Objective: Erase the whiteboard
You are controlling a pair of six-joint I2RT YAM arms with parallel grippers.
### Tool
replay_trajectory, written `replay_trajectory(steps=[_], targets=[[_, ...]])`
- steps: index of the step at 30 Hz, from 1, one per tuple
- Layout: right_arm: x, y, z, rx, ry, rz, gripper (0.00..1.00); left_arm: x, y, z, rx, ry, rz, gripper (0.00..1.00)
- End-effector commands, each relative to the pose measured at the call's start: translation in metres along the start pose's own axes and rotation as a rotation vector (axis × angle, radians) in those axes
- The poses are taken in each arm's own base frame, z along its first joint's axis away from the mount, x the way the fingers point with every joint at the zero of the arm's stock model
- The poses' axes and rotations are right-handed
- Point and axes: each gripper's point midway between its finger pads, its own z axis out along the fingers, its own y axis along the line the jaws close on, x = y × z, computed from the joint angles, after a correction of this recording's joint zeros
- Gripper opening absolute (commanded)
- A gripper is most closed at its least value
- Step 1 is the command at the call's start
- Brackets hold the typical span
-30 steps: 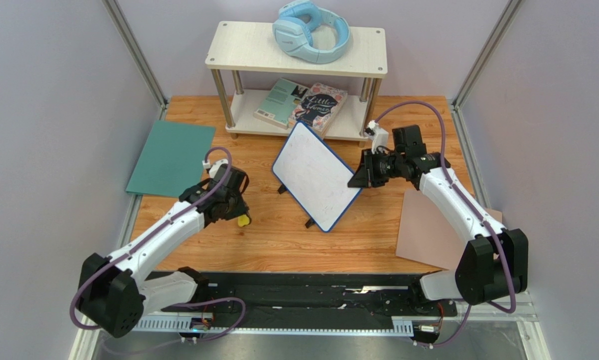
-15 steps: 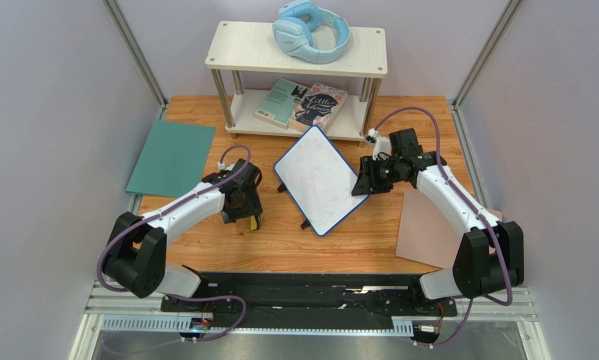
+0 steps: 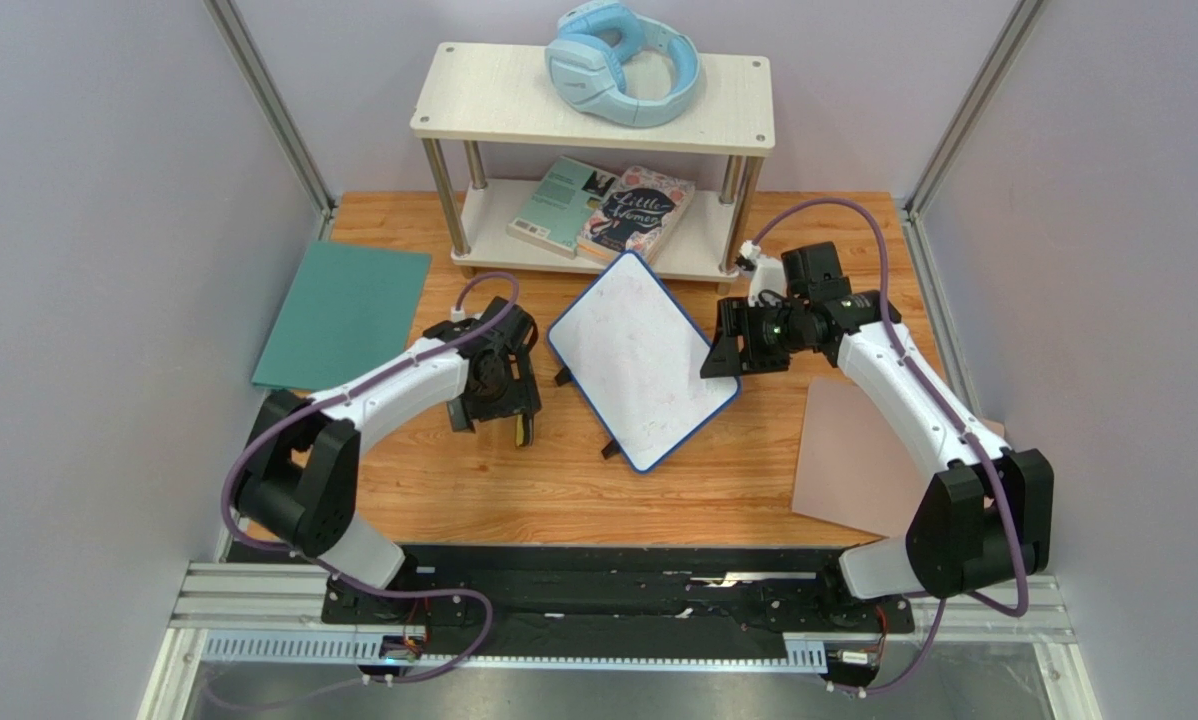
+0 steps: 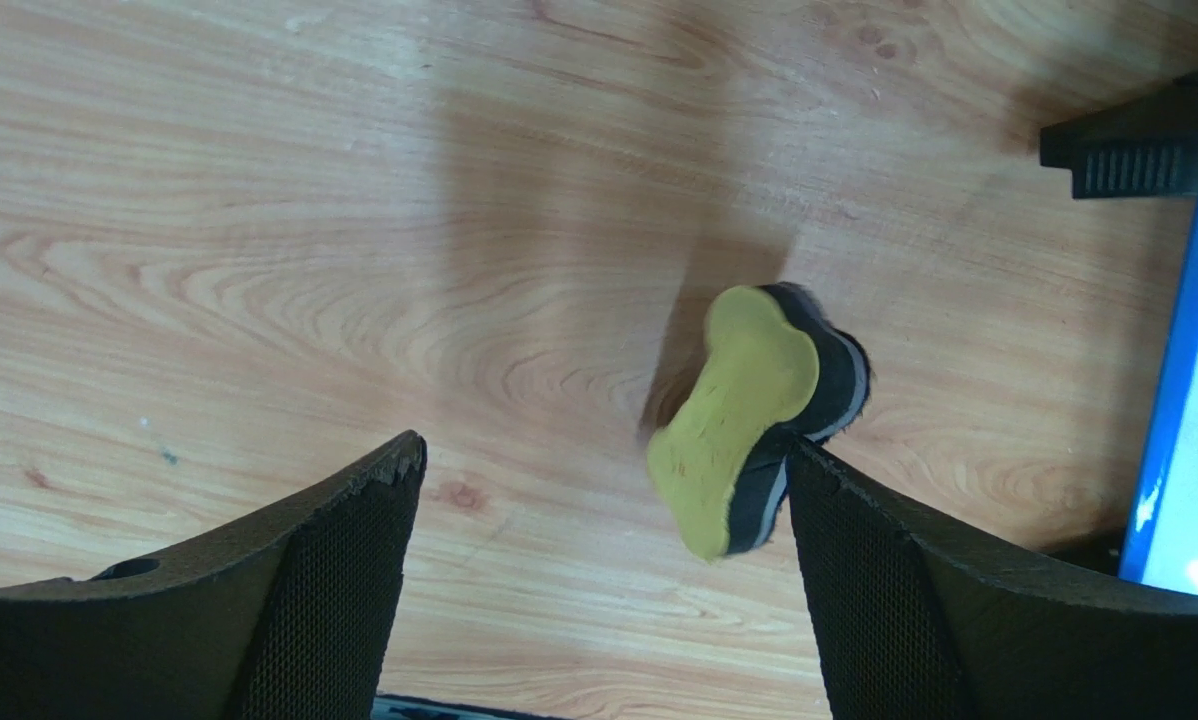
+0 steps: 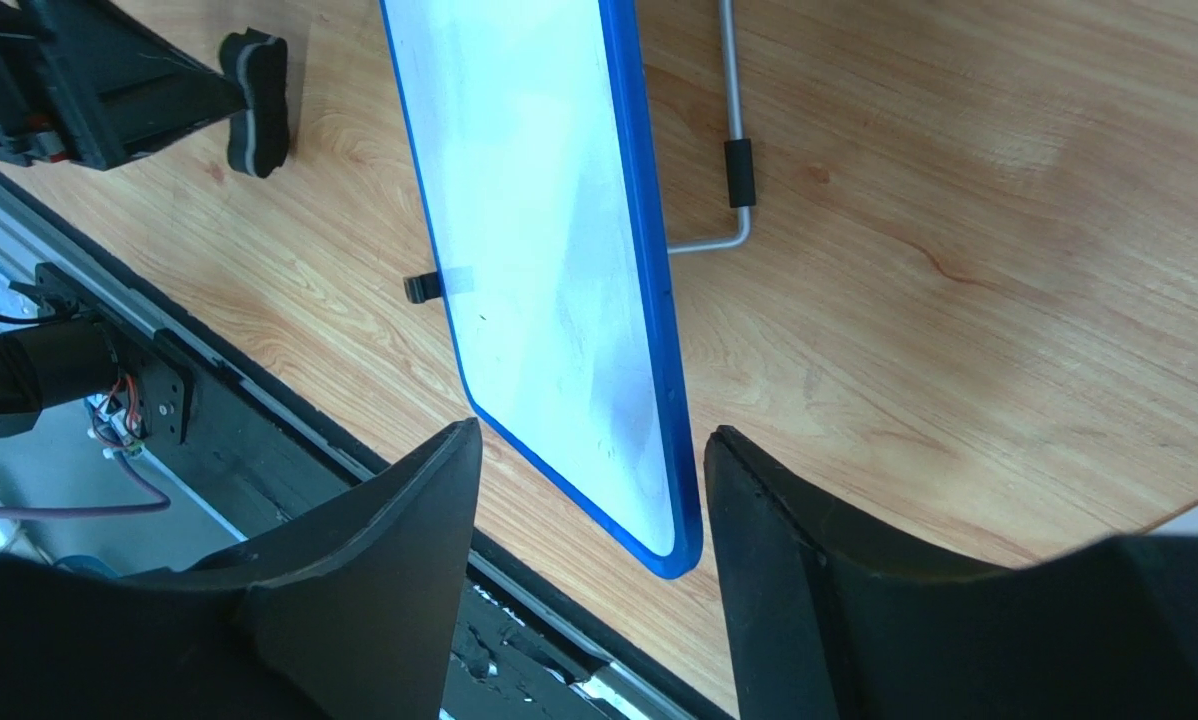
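While the top view partly hides it, the left gripper [image 4: 598,585] gapes wide beside the yellow eraser [image 4: 755,420]; the right gripper [image 5: 590,555] straddles the whiteboard [image 5: 545,255] edge, fingers apart.

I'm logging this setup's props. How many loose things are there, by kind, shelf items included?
Whiteboard: 1
Eraser: 1
Flat sheets: 2 (teal, tan-pink)
Books: 2 (green, dark floral)
Headphones: 1
Total: 7
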Motion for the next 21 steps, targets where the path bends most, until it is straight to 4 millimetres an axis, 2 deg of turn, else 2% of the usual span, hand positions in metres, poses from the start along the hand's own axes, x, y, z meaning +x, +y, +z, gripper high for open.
replay_trajectory(steps=[1,5,7,10,13,16,17,21], targets=[[-0.020,0.008,-0.021,0.025,-0.073,-0.050,0.62,0.008,-0.007,0.009,-0.001,0.088,0.044,0.91],[-0.026,0.007,-0.029,0.054,-0.096,-0.062,0.65,0.017,-0.012,0.020,0.000,0.147,0.042,0.91],[-0.031,0.007,-0.035,0.072,-0.113,-0.070,0.65,0.014,-0.013,0.018,-0.007,0.145,0.046,0.92],[-0.038,0.008,-0.044,0.092,-0.144,-0.082,0.66,0.013,0.000,0.016,-0.070,0.153,0.063,0.98],[-0.047,0.014,-0.057,0.104,-0.188,-0.097,0.68,0.022,0.018,0.016,-0.131,0.202,0.078,0.99],[-0.053,0.021,-0.068,0.100,-0.219,-0.118,0.68,0.027,0.026,0.013,-0.127,0.199,0.053,0.99],[-0.056,0.023,-0.070,0.104,-0.227,-0.126,0.68,0.023,0.024,0.010,-0.100,0.175,0.023,0.99],[-0.058,0.037,-0.074,0.092,-0.225,-0.154,0.68,0.031,0.025,0.012,-0.012,0.215,-0.068,0.99]])
